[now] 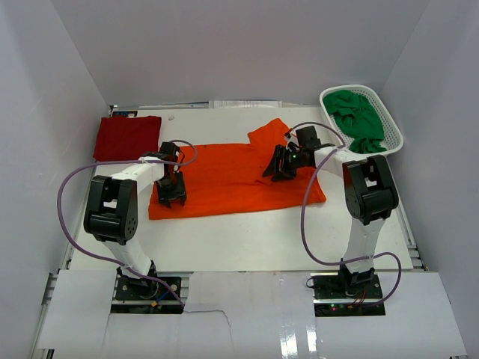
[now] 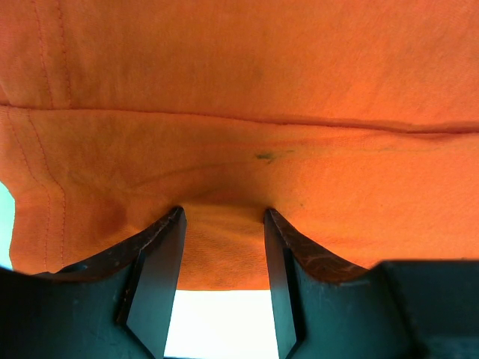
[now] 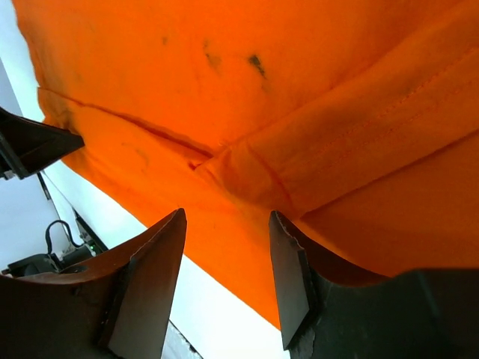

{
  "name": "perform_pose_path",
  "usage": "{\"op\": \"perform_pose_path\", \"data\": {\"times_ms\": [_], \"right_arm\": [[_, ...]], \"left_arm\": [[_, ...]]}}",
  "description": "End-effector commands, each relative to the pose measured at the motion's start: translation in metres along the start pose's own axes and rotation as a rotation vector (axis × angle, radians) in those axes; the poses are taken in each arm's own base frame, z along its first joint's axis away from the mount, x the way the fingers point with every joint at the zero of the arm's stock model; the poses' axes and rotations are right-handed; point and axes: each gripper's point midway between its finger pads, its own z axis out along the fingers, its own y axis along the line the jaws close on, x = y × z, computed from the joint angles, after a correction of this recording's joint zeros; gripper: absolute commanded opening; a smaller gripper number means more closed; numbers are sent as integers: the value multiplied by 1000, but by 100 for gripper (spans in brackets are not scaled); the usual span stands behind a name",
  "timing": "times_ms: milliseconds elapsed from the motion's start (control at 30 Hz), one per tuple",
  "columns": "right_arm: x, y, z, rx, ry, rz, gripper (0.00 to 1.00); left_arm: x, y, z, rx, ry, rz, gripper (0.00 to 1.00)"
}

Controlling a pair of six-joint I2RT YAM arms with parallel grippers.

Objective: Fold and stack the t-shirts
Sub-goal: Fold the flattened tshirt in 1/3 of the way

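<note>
Orange cloth fills the middle of the table point(image 1: 247, 239): the orange shirt point(image 1: 232, 179) lies partly folded, and both arms are down on it. The left gripper point(image 1: 171, 191) sits at the shirt's left end, close to the near hem. Its wrist view shows its fingers point(image 2: 161, 254) parted, a small hump of orange fabric rising between the tips and bare white table showing under the hem. The jaws stand apart, with nothing clamped. Over on the other side, the right gripper point(image 1: 281, 166) is planted on the shirt's right half, with the sleeve poking out just beyond it. Its own camera shows that one spread wide too, a seamed fold of orange lying ahead of its fingers point(image 3: 150, 277) and nothing pinched between them. Beyond the left gripper and off to its left, the dark red shirt point(image 1: 127, 137) lies as a neat flat rectangle, apart from the orange one. Past the right gripper, to its right, the green shirt point(image 1: 359, 123) sits crumpled inside the white basket point(image 1: 395, 136).
</note>
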Motion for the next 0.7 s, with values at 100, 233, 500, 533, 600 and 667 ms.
{"op": "perform_pose_path", "data": {"times_ms": [100,233,500,533,600,667], "right_arm": [[9,2,7,9,10,-12,55],[13,0,4,23,5,-18,56],[23,-6,-1,52,14,-19,56],[23,-6,-1,52,16,-18,56],[25,-9,0,56,17,-15,56],[25,-11,3,59,19,-14,55]], "left_arm": [[-10,2,-3,-1,-51,2,57],[-10,2,-3,1,-52,2,57],[-10,2,-5,6,-57,2,57],[-10,2,-5,6,-55,0,57],[-10,2,-5,6,-57,2,57],[-9,2,-6,6,-57,2,57]]}}
